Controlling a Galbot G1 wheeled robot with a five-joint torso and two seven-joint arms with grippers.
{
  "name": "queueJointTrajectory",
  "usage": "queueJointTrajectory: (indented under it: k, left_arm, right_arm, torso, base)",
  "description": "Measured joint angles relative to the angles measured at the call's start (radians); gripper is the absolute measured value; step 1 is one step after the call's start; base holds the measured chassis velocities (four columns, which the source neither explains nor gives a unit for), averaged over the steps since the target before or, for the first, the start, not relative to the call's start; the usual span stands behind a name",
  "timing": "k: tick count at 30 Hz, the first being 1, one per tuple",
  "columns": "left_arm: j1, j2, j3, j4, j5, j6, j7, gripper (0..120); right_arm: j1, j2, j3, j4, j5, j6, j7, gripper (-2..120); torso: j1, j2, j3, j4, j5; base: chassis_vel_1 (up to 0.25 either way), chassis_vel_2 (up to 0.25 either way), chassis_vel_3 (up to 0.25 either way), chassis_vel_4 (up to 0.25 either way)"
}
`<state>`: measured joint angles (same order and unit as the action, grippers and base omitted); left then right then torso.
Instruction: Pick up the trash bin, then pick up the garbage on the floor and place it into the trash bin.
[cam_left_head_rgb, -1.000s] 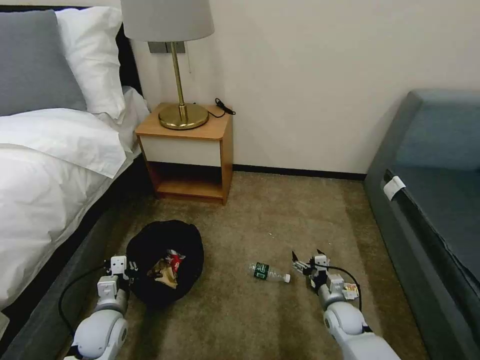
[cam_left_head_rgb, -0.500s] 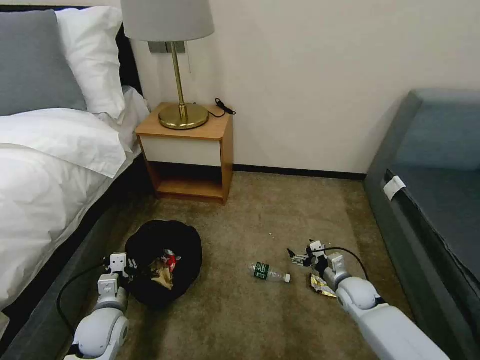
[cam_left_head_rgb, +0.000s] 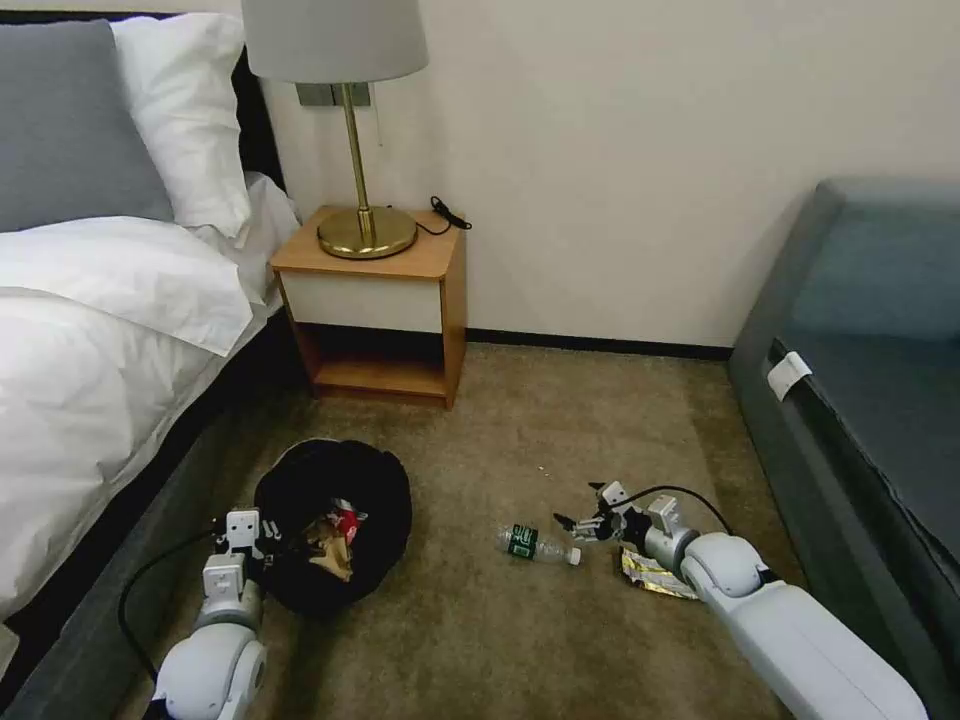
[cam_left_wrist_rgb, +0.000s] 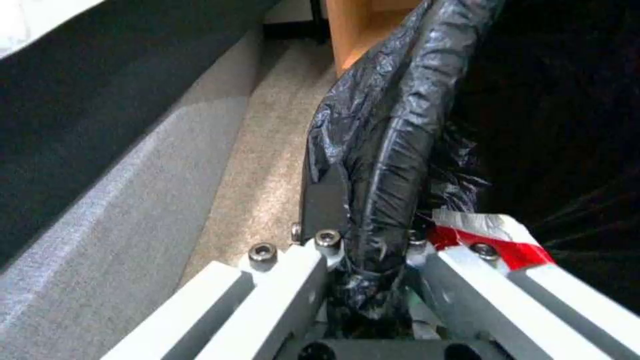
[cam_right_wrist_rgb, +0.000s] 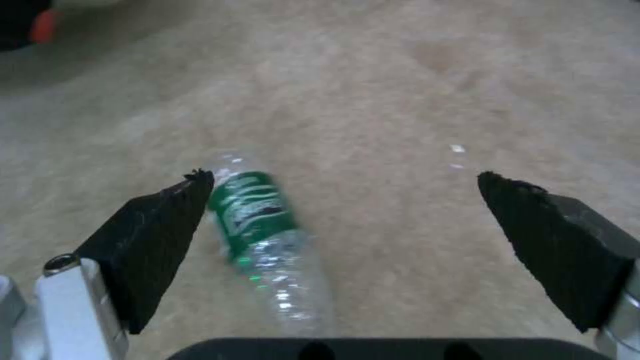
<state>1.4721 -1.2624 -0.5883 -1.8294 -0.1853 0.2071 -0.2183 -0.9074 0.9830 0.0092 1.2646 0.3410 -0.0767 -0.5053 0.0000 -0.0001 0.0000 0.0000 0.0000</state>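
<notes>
While the trash bin (cam_left_head_rgb: 335, 525) hangs above the brown carpet (cam_left_head_rgb: 520, 440) by the bed (cam_left_head_rgb: 90, 350), the left gripper (cam_left_head_rgb: 262, 537) pinches the bin's black bag rim (cam_left_wrist_rgb: 387, 165) tight. The right gripper (cam_left_head_rgb: 578, 523) is wide open just beside the small bottle (cam_left_head_rgb: 538, 545). The shiny wrapper (cam_left_head_rgb: 655, 575) lies under the right arm.
</notes>
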Motion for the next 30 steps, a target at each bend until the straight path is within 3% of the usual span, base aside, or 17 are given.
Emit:
queueJointTrajectory:
  k: [13, 30]
  left_arm:
    - [0.041, -0.037, -0.019, -0.028, 0.038, -0.011, 0.002, 0]
    - [0.031, -0.028, -0.005, -0.025, 0.051, -0.007, 0.001, 0]
  right_arm:
    - [0.079, 0.085, -0.072, -0.138, -0.091, 0.031, -0.177, 100]
    - [0.122, 0.220, -0.058, -0.294, -0.216, 0.106, -0.189, 100]
  torso:
    - [0.000, 0.000, 0.000, 0.0001, -0.0001]
    - [0.000, 0.000, 0.000, 0.0000, -0.0001]
  base:
    - [0.000, 0.000, 0.000, 0.000]
    - [0.000, 0.000, 0.000, 0.000]
